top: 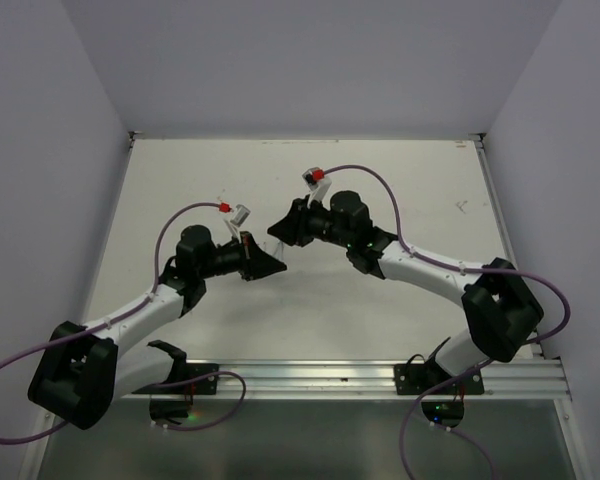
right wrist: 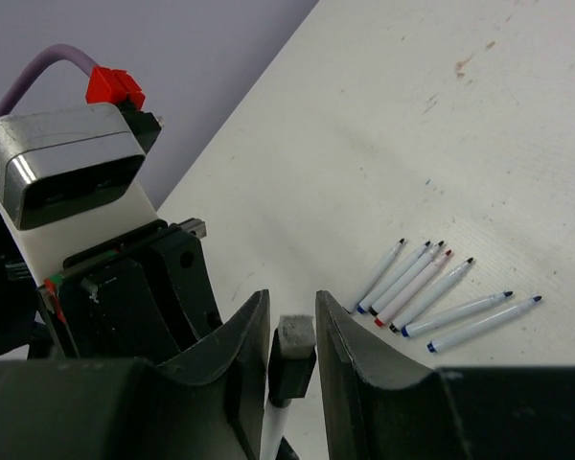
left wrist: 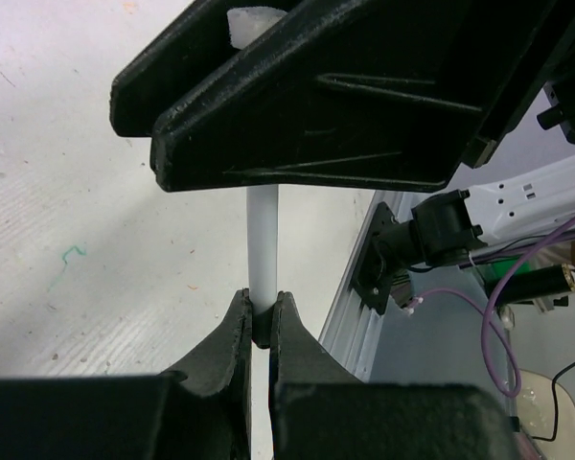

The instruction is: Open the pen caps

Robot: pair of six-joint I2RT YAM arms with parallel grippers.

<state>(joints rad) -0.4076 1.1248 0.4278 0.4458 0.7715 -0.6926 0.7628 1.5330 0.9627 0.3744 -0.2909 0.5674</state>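
**A:** Left gripper (left wrist: 262,299), status?

**B:** Jaws together, clamped on the black end (left wrist: 263,240) of a pen. The pinch is right at the fingertips. From there the barrel runs straight on and passes behind the other arm's black fingers.

**A:** Right gripper (right wrist: 291,303)?

**B:** Jaws apart, one finger on either side of the black cap (right wrist: 291,369). The cap sits squarely between the tips, with its flat greyish end toward the right wrist lens.

**A:** Any contact with the cap?

**B:** A thin gap shows on the side nearer the loose pens. On the other side the finger and cap run so close that I cannot tell touching from just clear.

**A:** Cap on or off?

**B:** On. The white barrel comes straight out of its far end, with no break visible.

**A:** Position over the table (top: 400,190)?

**B:** In the top view both arms meet near the middle, grippers nose to nose. The pen is held between them, up off the surface. In that view it is too thin to make out clearly.

**A:** Anything else in frame?

**B:** Seven uncapped pens (right wrist: 441,297) lie side by side in a loose fan on the table, off to one side of the right gripper. Their tips show black, red and blue. The left arm's grey camera housing (right wrist: 62,177), with a red plug (right wrist: 115,84) on top, sits just beyond the right fingers.
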